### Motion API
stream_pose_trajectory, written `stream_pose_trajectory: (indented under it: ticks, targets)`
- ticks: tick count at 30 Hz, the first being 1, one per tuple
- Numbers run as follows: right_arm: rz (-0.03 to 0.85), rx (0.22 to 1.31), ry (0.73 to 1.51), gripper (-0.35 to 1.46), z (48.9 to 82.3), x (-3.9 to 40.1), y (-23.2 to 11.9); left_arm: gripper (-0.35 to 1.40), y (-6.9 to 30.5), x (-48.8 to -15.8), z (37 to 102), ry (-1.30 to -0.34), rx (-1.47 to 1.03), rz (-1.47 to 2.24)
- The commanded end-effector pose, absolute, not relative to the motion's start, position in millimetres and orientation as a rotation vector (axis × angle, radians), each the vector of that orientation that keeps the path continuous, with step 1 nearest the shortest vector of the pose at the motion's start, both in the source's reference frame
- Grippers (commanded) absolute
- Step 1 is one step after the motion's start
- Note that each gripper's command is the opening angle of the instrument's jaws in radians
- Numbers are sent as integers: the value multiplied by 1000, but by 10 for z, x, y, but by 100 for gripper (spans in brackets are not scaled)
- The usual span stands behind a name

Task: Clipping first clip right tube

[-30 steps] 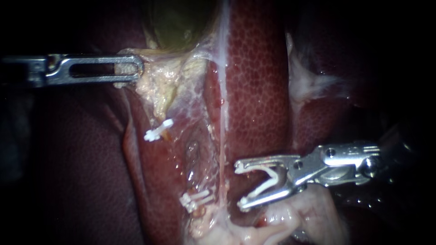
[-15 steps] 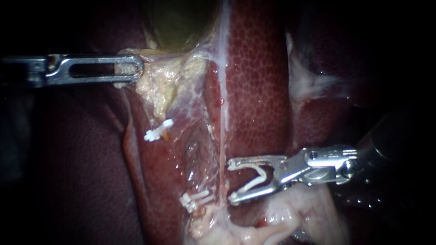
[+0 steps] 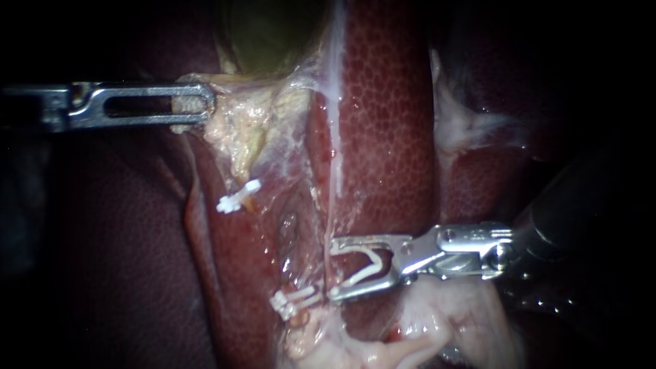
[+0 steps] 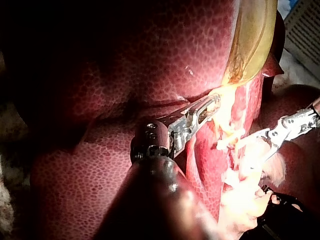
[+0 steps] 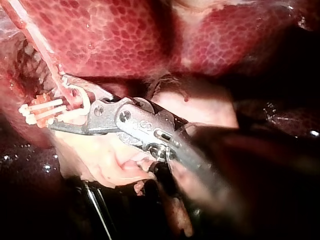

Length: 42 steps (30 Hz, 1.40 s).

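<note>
Beside tube, right end effector gripping open clip, left end effector pinching tissue, shafts shadowed

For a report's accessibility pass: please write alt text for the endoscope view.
The right instrument holds an open white clip in its jaws, their tips at a thin pale tube on the liver. The left instrument grips pale tissue below the gallbladder; other white clips sit on tissue nearby.

Tube bare above right instrument, loaded clip filling jaws; 2 set clips crowd lower jaw; left instrument, gripping gallbladder, bars upper left.
</note>
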<state>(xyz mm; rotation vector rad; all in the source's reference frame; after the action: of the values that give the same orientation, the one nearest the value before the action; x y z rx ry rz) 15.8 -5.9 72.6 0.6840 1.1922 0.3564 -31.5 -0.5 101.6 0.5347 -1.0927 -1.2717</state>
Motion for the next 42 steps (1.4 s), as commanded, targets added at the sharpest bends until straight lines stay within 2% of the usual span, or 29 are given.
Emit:
stream_pose_trajectory:
  ticks: [1, 30, 42]
  targets:
    - [355, 685, 1192, 60, 726, 159, -59, -35, -5, -315, 1016, -1093, 534, -1272]
    - [378, 747, 1179, 58, 738, 185, -70, -35, -6, -316, 1016, -1093, 534, -1272]
    - [379, 761, 1176, 52, 741, 185, -74, -35, -6, -316, 1016, -1093, 534, -1272]
